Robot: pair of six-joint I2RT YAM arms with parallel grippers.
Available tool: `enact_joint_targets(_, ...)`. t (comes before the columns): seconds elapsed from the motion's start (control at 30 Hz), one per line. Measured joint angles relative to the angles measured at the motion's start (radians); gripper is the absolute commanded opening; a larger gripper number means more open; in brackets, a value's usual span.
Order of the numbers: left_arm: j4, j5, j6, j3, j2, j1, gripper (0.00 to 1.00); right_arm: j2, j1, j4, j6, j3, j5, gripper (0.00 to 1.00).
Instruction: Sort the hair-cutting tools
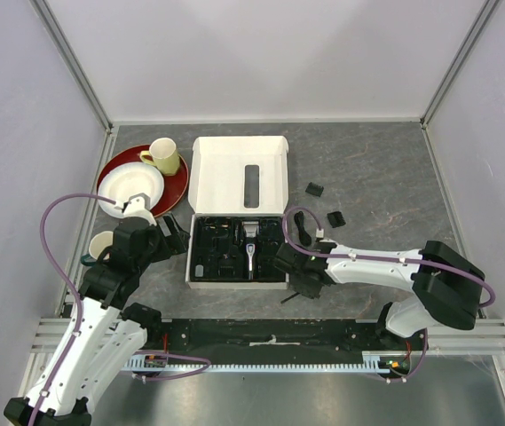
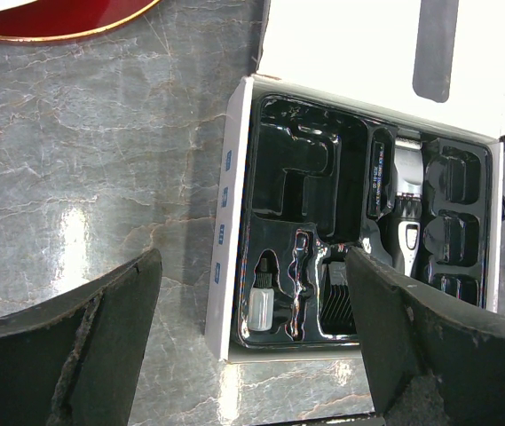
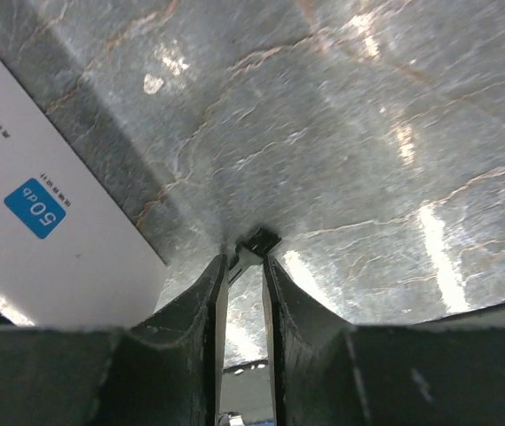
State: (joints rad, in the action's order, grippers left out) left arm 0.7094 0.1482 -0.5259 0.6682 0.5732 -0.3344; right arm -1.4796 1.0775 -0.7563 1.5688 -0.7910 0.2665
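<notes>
One thin black brush (image 3: 259, 240) lies on the worktop (image 1: 376, 169) by the white box's (image 1: 239, 177) near right corner. The right end effector (image 3: 245, 253) has its jaws narrowed to a slit around the brush tip; a firm hold cannot be told. The pick-up likely needs clamping, then lifting clear of the box wall just beside. The left end effector (image 2: 234, 257) hangs wide open, empty. The clipper (image 1: 249, 248) lies in the tray (image 2: 296, 177); two comb attachments (image 1: 315, 188) lie loose farther back.

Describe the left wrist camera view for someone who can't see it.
An open white box sits on a grey table, its black tray holding a hair clipper. The left tool hovers in front, its dark fingers spread wide.
</notes>
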Motion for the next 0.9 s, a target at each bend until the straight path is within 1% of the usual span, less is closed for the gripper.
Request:
enact_joint_targets(0.1, 0.000, 0.000, 0.000, 0.000, -0.001, 0.000, 0.90, 0.008, -0.001, -0.024, 0.002, 0.000, 0.024, 0.27)
enact_joint_targets(0.23, 0.000, 0.000, 0.000, 0.000, -0.001, 0.000, 0.90, 0.009, -0.001, -0.037, -0.002, 0.000, 0.043, 0.28)
enact_joint_targets(0.33, 0.000, 0.000, 0.000, 0.000, -0.001, 0.000, 0.90, 0.009, -0.001, -0.039, -0.005, 0.000, 0.049, 0.34)
enact_joint_targets(0.43, 0.000, 0.000, 0.000, 0.000, -0.001, 0.000, 0.90, 0.009, -0.001, -0.040, -0.006, 0.000, 0.050, 0.41)
enact_joint_targets(0.53, 0.000, 0.000, 0.000, 0.000, -0.001, 0.000, 0.90, 0.009, 0.000, -0.042, -0.011, -0.001, 0.054, 0.44)
enact_joint_targets(0.7, 0.000, 0.000, 0.000, 0.000, -0.001, 0.000, 0.90, 0.024, 0.000, -0.053, -0.013, -0.027, 0.071, 0.45)
enact_joint_targets(0.73, 0.000, 0.000, 0.000, 0.000, -0.001, 0.000, 0.90, 0.027, 0.002, -0.057, -0.013, -0.038, 0.075, 0.43)
enact_joint_targets(0.9, 0.000, 0.000, 0.000, 0.000, -0.001, 0.000, 0.90, 0.029, 0.035, -0.080, -0.001, -0.088, 0.087, 0.41)
